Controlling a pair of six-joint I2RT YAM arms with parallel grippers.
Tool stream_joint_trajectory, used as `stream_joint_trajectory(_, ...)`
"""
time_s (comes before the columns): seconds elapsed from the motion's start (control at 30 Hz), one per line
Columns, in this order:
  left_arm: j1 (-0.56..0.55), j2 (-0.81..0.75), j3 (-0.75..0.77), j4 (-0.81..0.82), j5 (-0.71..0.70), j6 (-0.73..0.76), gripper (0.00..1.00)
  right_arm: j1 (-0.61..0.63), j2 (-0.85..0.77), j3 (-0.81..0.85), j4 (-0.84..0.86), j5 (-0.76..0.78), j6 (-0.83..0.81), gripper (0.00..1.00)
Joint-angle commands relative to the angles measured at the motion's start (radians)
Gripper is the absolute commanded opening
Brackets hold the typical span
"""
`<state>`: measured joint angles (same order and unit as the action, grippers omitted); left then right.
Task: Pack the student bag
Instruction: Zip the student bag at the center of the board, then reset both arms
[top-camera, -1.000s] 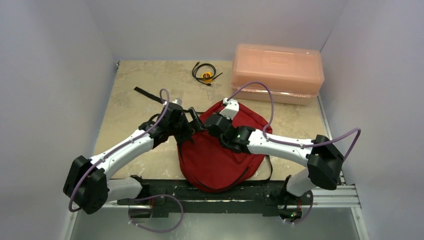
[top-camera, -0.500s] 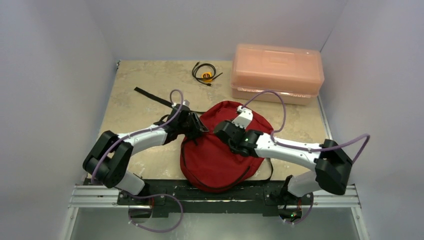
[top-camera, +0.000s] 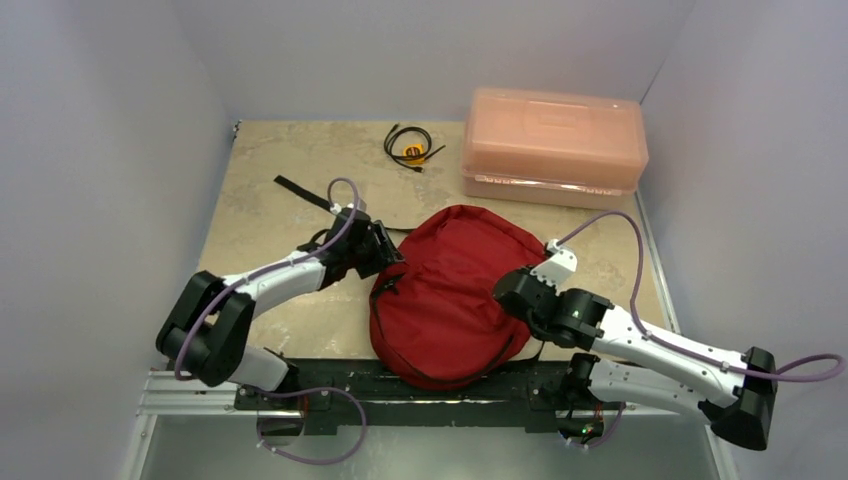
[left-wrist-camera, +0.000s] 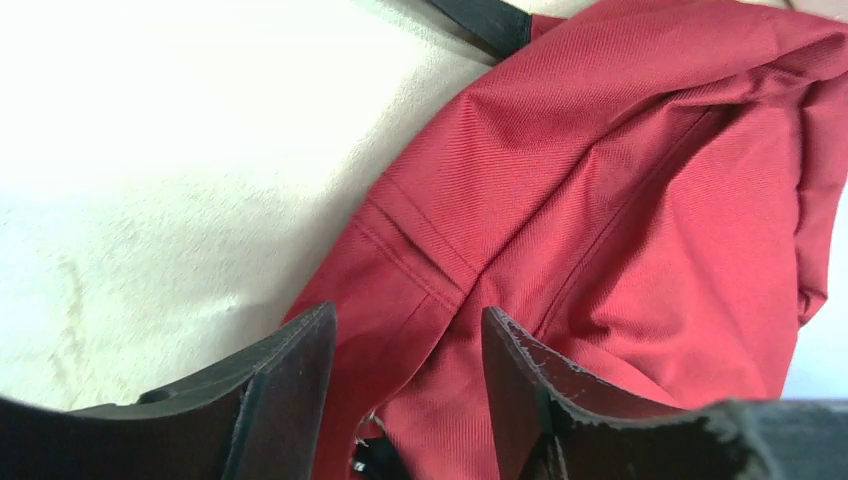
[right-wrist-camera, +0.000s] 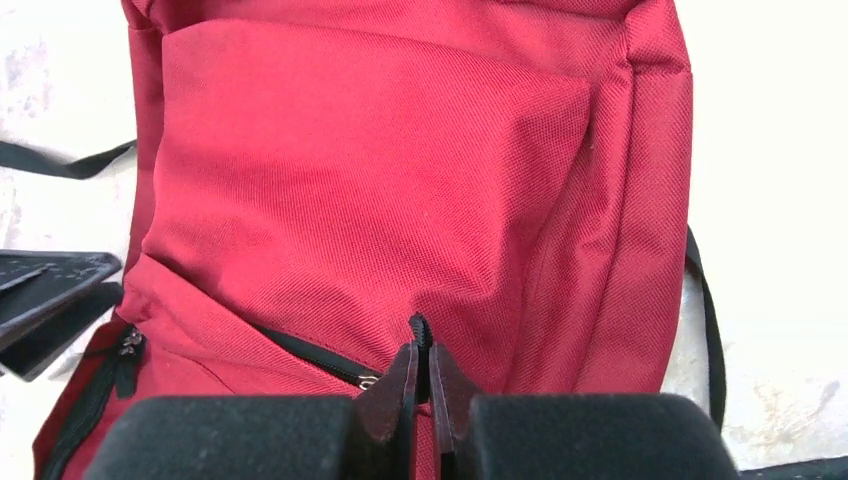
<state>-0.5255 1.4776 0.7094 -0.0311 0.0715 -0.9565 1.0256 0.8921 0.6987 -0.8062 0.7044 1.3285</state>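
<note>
The dark red student bag (top-camera: 450, 290) lies flat on the table's near middle, with its rounded top toward the pink box. My right gripper (top-camera: 512, 292) is at the bag's right side, shut on a black zipper pull (right-wrist-camera: 419, 330) at the end of a black zipper line (right-wrist-camera: 310, 352). My left gripper (top-camera: 388, 262) is open over the bag's left edge, its fingers astride red fabric (left-wrist-camera: 620, 200) without closing on it. A second black zipper pull (left-wrist-camera: 372, 462) shows low between the left fingers. The bag's inside is hidden.
A pink translucent plastic box (top-camera: 553, 145) stands at the back right. A coiled black cable with a yellow tag (top-camera: 410, 147) lies at the back middle. A black strap (top-camera: 300, 192) runs from the bag toward the back left. A metal rail (top-camera: 660, 398) edges the table's front.
My right arm has drawn back to the right and toward the near edge with the zipper pull in its jaws. The bag's left edge now lies slightly further right. My left gripper has shifted slightly along the left edge.
</note>
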Motion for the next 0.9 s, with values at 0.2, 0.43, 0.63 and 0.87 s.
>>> stream_joint_trajectory(0.2, 0.007, -0.47, 0.173, -0.36, -0.043, 0.183, 0.76, -0.009, -0.192, 0.19, -0.013, 0.058, -0.445, 0.91)
stream_joint_trajectory(0.43, 0.007, -0.71, 0.404, -0.566, 0.005, 0.357, 0.86, -0.009, -0.299, 0.414, 0.126, 0.057, -0.894, 0.99)
stream_joint_trajectory(0.63, 0.007, -0.857, 0.531, -0.621, -0.014, 0.427, 0.87, -0.009, -0.288, 0.62, 0.101, 0.147, -1.009, 0.99)
stream_joint_trajectory(0.87, 0.007, -0.976, 0.59, -0.641, -0.063, 0.477, 0.9, -0.009, -0.403, 0.673, 0.18, 0.124, -1.101, 0.99)
